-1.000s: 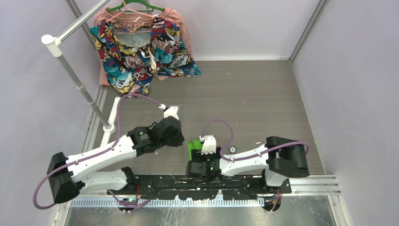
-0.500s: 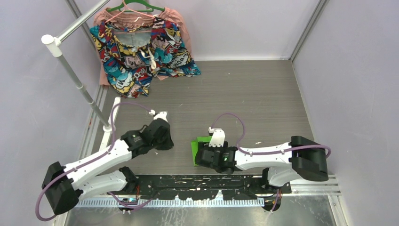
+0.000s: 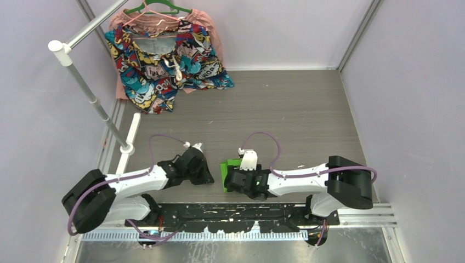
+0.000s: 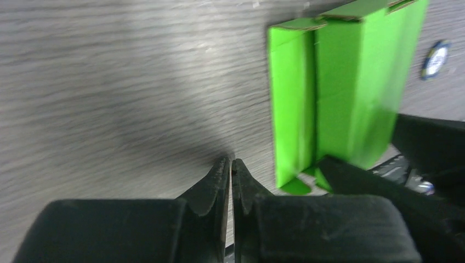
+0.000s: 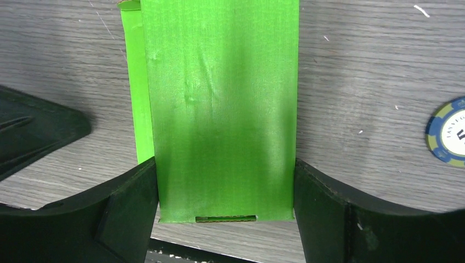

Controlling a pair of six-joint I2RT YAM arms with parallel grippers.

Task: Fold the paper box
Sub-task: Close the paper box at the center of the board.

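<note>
- Two arms are bent low over the near middle of the table (image 3: pixel 307 109), and each is reaching inward toward the other.
- The right gripper (image 5: pixel 226 203) is closed on the paper box (image 5: pixel 225 104). One finger is pressed against each long side, and the jaws are set wide because the box fills them.
- The box is laid on the table, and its long axis runs straight out from the right wrist, in line with the fingers. A narrow side panel is seen along its left edge.
- The left gripper (image 4: pixel 231 171) is held low just beside the box and is not touching it. Its jaws are almost together and nothing is held.
- From the left gripper the box lies ahead and to the right. A short move that way is judged to be needed before a flap can be pushed.
- A poker chip (image 5: pixel 447 131) is seen on the table to the right of the box, apart from it.
- A patterned garment (image 3: pixel 164 60) is hung at the far left corner, well apart from both arms.
</note>
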